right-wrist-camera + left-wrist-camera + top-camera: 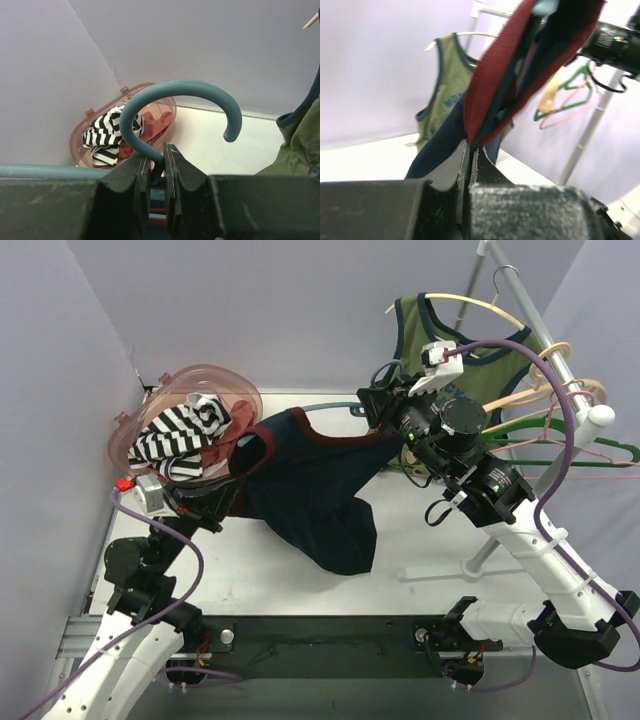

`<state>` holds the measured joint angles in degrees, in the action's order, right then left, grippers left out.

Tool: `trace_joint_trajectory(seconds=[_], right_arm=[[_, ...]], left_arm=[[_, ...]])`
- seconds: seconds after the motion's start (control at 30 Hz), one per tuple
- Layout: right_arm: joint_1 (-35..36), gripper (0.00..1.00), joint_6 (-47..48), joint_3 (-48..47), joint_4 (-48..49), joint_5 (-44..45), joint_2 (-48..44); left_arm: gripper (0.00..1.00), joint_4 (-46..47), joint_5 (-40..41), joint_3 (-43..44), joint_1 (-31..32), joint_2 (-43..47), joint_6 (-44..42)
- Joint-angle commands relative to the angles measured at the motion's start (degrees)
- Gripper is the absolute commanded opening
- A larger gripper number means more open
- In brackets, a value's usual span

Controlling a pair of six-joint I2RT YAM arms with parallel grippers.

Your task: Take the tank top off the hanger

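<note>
A navy tank top with dark red trim (320, 495) hangs stretched between my two grippers above the table. My left gripper (228, 472) is shut on its red-trimmed strap (495, 80) at the left. My right gripper (385, 405) is shut on the neck of the teal hanger (172, 107), whose hook curls above the fingers. The hanger's teal arm (330, 407) pokes out of the top's neck. The top's lower part droops onto the table.
A pink bin (180, 430) with striped and red clothes sits at the back left. A clothes rack (530, 350) at the right holds a green tank top (470, 350) on a cream hanger and several empty hangers (570, 435). Its base (440, 570) lies on the table.
</note>
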<state>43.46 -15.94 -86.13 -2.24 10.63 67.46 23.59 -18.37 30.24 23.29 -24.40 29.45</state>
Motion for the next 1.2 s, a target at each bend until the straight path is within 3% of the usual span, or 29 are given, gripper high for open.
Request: trace_joint_trajectory(seconds=[0.0,0.4,0.43,0.5,0.53,0.67,0.83,0.97,1.07,1.17], right_arm=[[-4.35,0.0,2.51,-4.75,-0.74,5.71,0.04],[-6.02,0.0,-2.16,-5.64,1.27,2.74,-0.05],[-5.93,0.0,-1.73,-5.37,1.8,-0.58,-0.05],[-5.93,0.0,-1.81,-5.71,3.65,-4.11,0.39],[-5.67,0.0,-1.9,-5.89,3.3,-5.52,0.65],[-4.27,0.0,-2.43,-3.27,3.64,-6.69,1.01],[-3.3,0.0,-0.5,-2.73,2.5,-5.71,2.32],[1.0,0.0,3.98,-3.61,0.31,-0.45,3.82],[2.06,0.0,3.47,-5.01,0.22,2.02,4.96],[3.11,0.0,2.85,-6.68,-0.48,4.39,6.19]], left_arm=[[0.0,-6.96,15.18,3.85,-0.35,3.75,-1.59],[0.0,-13.75,19.17,4.83,-0.35,4.02,1.75],[0.05,-13.58,18.38,5.53,-0.26,2.88,0.44],[0.28,-13.58,10.83,6.5,-0.35,1.64,-1.41],[0.49,-13.58,8.72,6.85,-0.35,0.77,-3.42],[0.72,-15.32,0.03,9.39,-0.35,0.06,-8.0],[0.75,-19.46,-6.49,16.24,-0.35,-2.92,-11.52],[0.71,-25.33,-8.35,22.31,-0.35,-6.61,-11.53],[0.69,-21.78,-12.3,21.1,-0.35,-7.5,-9.51],[0.69,-16.23,-11.34,15.65,-0.35,-5.4,-4.51]])
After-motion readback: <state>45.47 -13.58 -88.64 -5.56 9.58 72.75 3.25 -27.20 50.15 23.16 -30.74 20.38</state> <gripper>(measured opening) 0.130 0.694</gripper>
